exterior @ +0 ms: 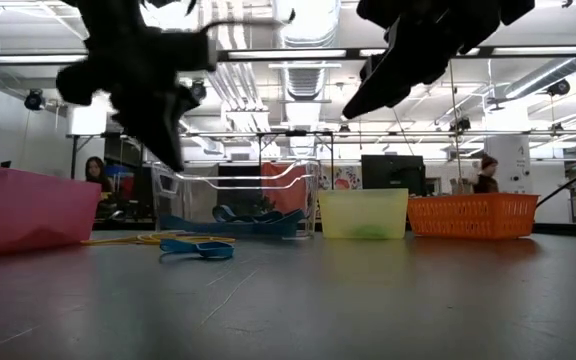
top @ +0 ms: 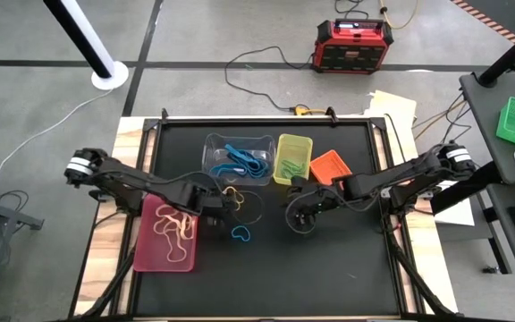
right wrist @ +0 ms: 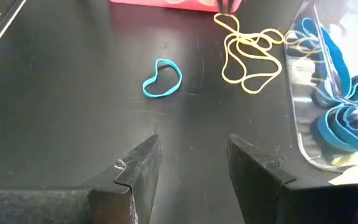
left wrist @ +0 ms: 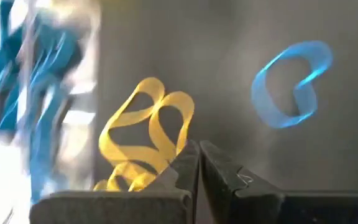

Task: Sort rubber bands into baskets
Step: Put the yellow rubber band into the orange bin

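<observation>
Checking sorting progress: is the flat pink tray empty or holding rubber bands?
Holding some. The high view shows tan rubber bands lying inside the flat pink tray.

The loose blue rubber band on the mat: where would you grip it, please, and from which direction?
Probably from straight above, pinching one side of the blue rubber band. It lies flat on the mat as a bent open loop, away from the yellow bands.

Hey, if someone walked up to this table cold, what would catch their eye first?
Probably the row of bright baskets at the table's far side: clear tub of blue bands, yellow-green bin, orange bin, plus the pink tray at the left edge. Then the loose yellow bands and one blue band mid-table, with the left gripper shut above them and the right gripper open nearby.
</observation>
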`<state>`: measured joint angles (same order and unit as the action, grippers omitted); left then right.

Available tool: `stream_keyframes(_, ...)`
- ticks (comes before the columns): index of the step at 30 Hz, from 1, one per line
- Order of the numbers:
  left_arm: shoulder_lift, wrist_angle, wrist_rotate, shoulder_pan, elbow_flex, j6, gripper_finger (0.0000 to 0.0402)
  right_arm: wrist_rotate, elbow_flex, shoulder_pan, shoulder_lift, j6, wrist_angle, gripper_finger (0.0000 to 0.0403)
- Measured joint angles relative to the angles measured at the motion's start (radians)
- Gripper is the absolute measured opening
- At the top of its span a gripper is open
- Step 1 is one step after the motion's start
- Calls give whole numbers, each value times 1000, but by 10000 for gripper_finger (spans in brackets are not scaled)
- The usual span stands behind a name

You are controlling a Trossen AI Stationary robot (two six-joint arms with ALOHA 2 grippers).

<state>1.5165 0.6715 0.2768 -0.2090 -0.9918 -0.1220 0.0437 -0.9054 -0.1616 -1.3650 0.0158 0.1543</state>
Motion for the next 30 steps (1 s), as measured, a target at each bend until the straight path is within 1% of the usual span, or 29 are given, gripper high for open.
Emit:
stream_keyframes(1,5,38,20,1,1,-18,3,0,0,0,-5,4,-4,173)
stream_keyframes(4,43,91,23,9,2,-10,24,-2,0,0,-11,14,-10,173)
stream_keyframes(11,165,100,23,20,2,135,113,-3,0,0,-9,14,-14,173)
stream_keyframes(14,212,100,36,22,2,160,132,-16,0,0,-8,14,-12,173)
stream_keyframes(17,242,103,47,33,2,159,135,-20,0,0,-8,13,-11,173)
stream_keyframes(20,253,116,57,48,-1,139,130,-20,0,0,-8,12,-11,173)
stream_keyframes(23,259,136,31,72,-1,111,121,-22,0,0,-8,13,-12,173)
stream_keyframes(27,261,126,-55,103,8,112,102,-22,0,0,-8,14,-11,173)
stream_keyframes(30,261,118,-54,105,10,120,77,-22,0,0,-8,15,-11,173)
